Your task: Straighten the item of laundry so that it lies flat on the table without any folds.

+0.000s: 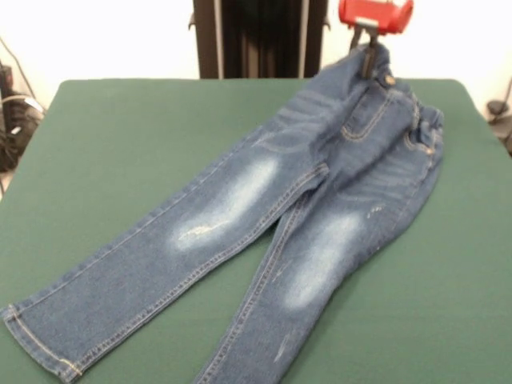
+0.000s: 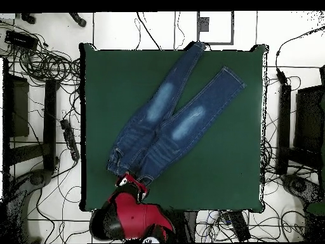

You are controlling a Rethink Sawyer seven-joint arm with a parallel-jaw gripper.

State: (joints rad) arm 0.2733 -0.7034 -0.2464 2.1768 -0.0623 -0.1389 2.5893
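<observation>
On the green surface (image 1: 104,152) the jeans (image 1: 264,232) lie diagonally, front side up, both legs spread apart in a narrow V and running toward the camera-side edge in the front view; one leg's hem sits at the near left corner, the other leg runs off the bottom of that picture. In the overhead view one hem overhangs the surface's edge away from the robot. The waistband end lies next to the robot, and there the end effector (image 1: 367,62) is closed on the jeans' waistband corner, which stands lifted off the surface in a small peak. The legs look mostly flat; the remaining bunching is at the waistband and hip, where the elastic side puckers. Judgement: the step in hand is drawing the waist taut and laying it down. To do it well, pull gently along the line of the legs, away from the hems, only until the hip creases ease, then lower the corner straight down before letting go, so no new fold forms under the band. Pulling too hard would drag the whole garment. Risk: the lifted corner may flop over on release. No containers are in either view.
</observation>
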